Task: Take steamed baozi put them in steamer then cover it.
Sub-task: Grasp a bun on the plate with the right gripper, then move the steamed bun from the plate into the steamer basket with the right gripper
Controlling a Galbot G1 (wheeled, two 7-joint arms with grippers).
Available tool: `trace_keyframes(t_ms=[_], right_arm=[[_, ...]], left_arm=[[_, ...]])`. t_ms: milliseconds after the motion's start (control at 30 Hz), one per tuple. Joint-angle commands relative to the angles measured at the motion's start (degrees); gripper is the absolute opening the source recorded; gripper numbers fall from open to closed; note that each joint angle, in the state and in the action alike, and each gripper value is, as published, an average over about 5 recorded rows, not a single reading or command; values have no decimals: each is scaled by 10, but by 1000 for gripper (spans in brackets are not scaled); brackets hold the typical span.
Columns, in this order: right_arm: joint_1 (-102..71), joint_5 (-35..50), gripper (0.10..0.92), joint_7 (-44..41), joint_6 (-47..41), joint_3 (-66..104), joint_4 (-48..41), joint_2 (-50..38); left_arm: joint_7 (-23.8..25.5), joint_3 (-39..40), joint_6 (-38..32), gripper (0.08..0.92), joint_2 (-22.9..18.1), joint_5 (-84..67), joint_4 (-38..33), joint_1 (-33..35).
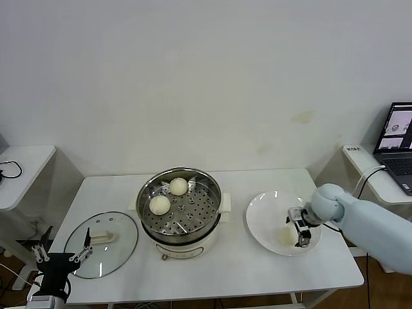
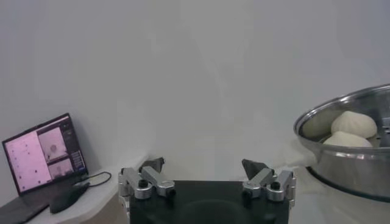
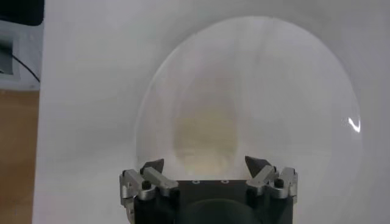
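steamer (image 1: pixel 179 209): two baozi (image 1: pixel 178 186) | right wrist: plate (image 3: pixel 292 91) with one baozi

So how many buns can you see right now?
3. Two buns sit in the steamer: one toward the back, one on its left side. A third lies on the white plate, partly hidden by the open right claw.

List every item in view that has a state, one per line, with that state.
steamer: uncovered, two baozi on its perforated tray
baozi in steamer: both resting on the tray, apart
cover: lying on the table left of the steamer
plate: holds one pale baozi
right gripper: open, over the plate
left gripper: open, idle by the cover
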Motion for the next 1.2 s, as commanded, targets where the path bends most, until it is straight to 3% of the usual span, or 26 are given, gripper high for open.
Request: trace_keyframes(t_ms=[33, 533, 967, 1200], right_arm=[[-8, -7, 818, 4, -4, 3, -17, 26], [-9, -14, 655, -13, -10, 14, -10, 8], [152, 64, 645, -53, -13, -39, 34, -54], [262, 110, 651, -51, -24, -80, 36, -24]], left_arm=[[0, -1, -1, 823, 0, 0, 1, 1], [-1, -1, -2, 823, -4, 0, -5, 5], [-1, 0, -2, 823, -2, 0, -11, 8], [-1, 2, -2, 823, -1, 0, -14, 5]])
